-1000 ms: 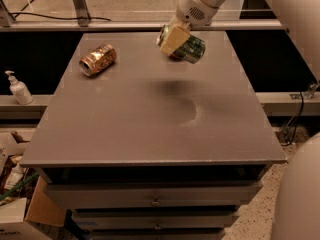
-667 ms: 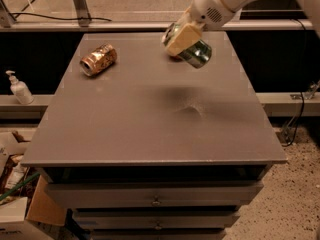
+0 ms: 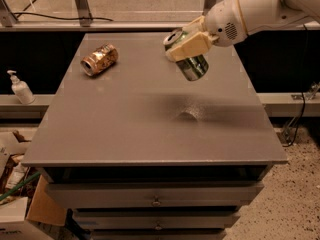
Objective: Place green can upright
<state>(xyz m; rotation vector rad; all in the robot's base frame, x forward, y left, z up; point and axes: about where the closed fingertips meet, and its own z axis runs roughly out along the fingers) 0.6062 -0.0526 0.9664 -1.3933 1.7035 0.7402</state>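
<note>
Nearest, the drawers (image 3: 156, 199) under the tabletop (image 3: 125, 134) sit in shade, and the lowest is cut off by the bottom edge. A cardboard box (image 3: 42, 214) at the lower left is only partly in view. On the bare middle of the tabletop lies a soft shadow (image 3: 190, 115).

Above it, over the far right part, hangs the gripper (image 3: 186, 46). Its jaws are clamped across the green can (image 3: 194, 67), which is held in the air, clear of the surface and tilted, one end up toward the far left and the other hanging down. The pale fingers cover the can's middle, so its markings cannot be read. The arm (image 3: 255, 11) runs off the right edge.

A copper can (image 3: 99, 59) lies on its side at the far left, well apart. A pump bottle (image 3: 20, 88) stands on the ledge beyond the left side.

Against a second ago, the gripper has shifted slightly right and lower, the arm comes in flatter from the right, and the copper can has not moved.
</note>
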